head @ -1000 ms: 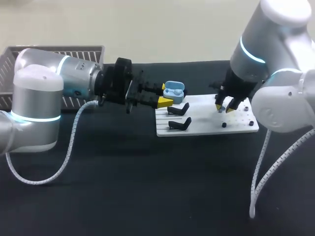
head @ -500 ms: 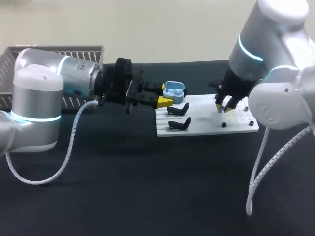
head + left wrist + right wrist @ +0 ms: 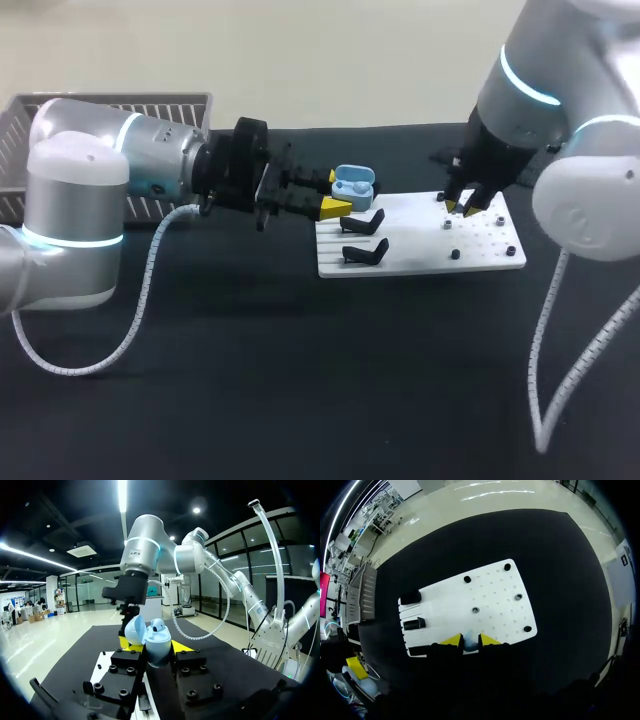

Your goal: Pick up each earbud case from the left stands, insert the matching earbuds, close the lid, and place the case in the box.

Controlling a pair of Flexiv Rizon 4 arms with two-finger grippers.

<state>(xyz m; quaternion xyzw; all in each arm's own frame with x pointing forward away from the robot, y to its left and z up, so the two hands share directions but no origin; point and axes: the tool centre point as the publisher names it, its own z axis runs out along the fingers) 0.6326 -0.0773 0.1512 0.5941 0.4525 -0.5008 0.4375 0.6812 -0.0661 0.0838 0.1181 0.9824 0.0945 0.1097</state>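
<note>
A light-blue earbud case (image 3: 353, 186) with its lid open is held level above the white board's far left corner, my left gripper (image 3: 334, 193) shut on it. In the left wrist view the case (image 3: 159, 642) sits between the yellow tips, lid (image 3: 134, 630) tilted up, one earbud showing inside. My right gripper (image 3: 466, 207) hangs just above the white board (image 3: 420, 255), shut on a small pale earbud (image 3: 470, 642) seen between its tips. Two black stands (image 3: 362, 222) at the board's left side hold nothing.
A grey wire basket (image 3: 30, 120) stands at the table's far left behind my left arm. Small black pegs (image 3: 475, 610) dot the right half of the board (image 3: 485, 595). Black table surface (image 3: 300, 380) lies in front of the board.
My right gripper's fingers narrowed on the small earbud and it rose slightly off the board, shifting a little right. The left arm and case have not moved.
</note>
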